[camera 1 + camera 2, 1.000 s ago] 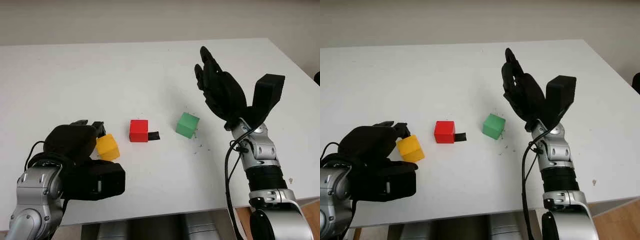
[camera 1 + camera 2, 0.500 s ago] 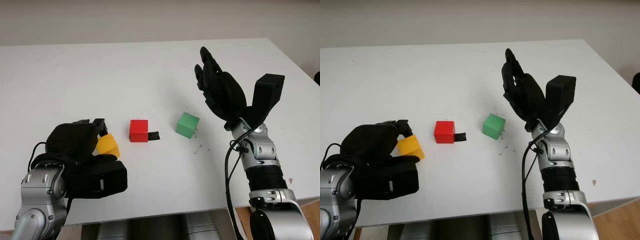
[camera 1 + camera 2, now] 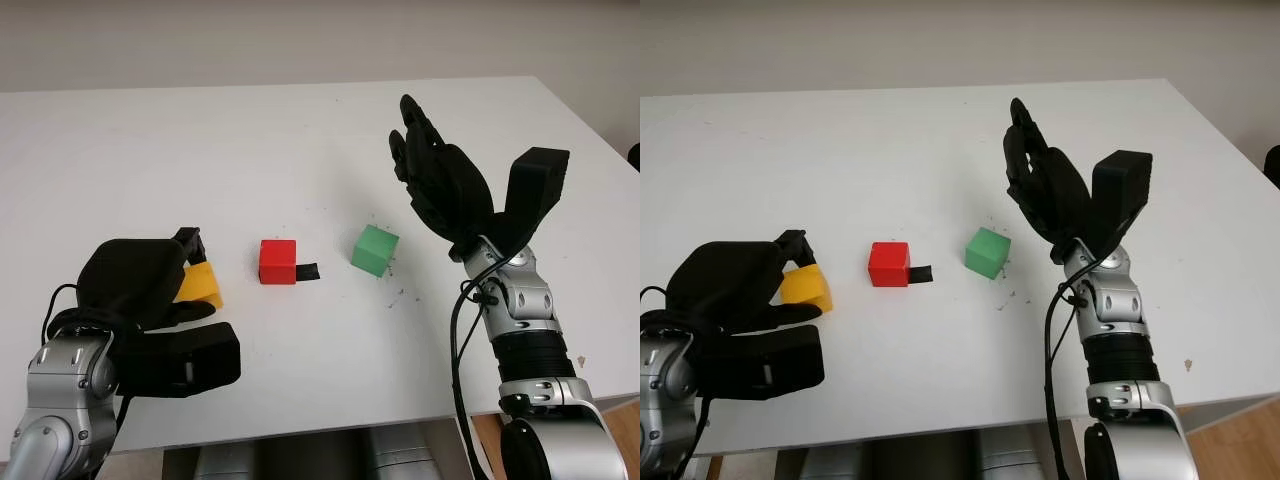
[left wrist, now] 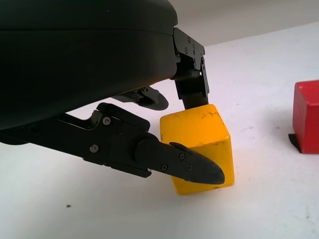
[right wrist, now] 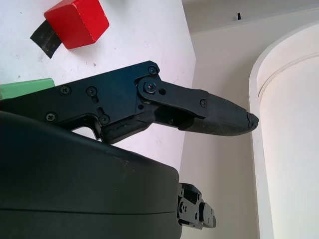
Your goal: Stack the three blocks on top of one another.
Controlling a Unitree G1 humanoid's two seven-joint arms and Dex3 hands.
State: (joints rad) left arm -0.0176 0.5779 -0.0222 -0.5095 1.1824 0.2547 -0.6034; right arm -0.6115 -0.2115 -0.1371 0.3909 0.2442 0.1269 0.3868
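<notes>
White table (image 3: 300, 140), matte and lightly speckled with dark marks near its middle, backed by a plain pale wall; the floor shows past the table's right front corner. No stack exists yet: all three blocks sit singly on the tabletop, in a loose row across the front half of the table.

Yellow block (image 4: 199, 144) lies nearest the left front corner, resting on the surface. The left hand (image 3: 150, 290) is curled around it: in the left wrist view one finger (image 4: 192, 167) crosses its near face and another (image 4: 192, 84) presses at its far upper edge, so the block is judged to be gripped but not yet lifted.

Red block (image 3: 278, 261) sits near the table's middle, apart from the yellow one, with a small piece of black tape (image 3: 307, 271) touching its right side. Green block (image 3: 375, 250) stands further right, apart from both.

Right hand (image 3: 445, 185) is raised above the table toward the right edge, beyond the green block, holding nothing, open.

Remaining work, as judged: lift the yellow block onto another, then place the third block on top. Both placements are still to come.
</notes>
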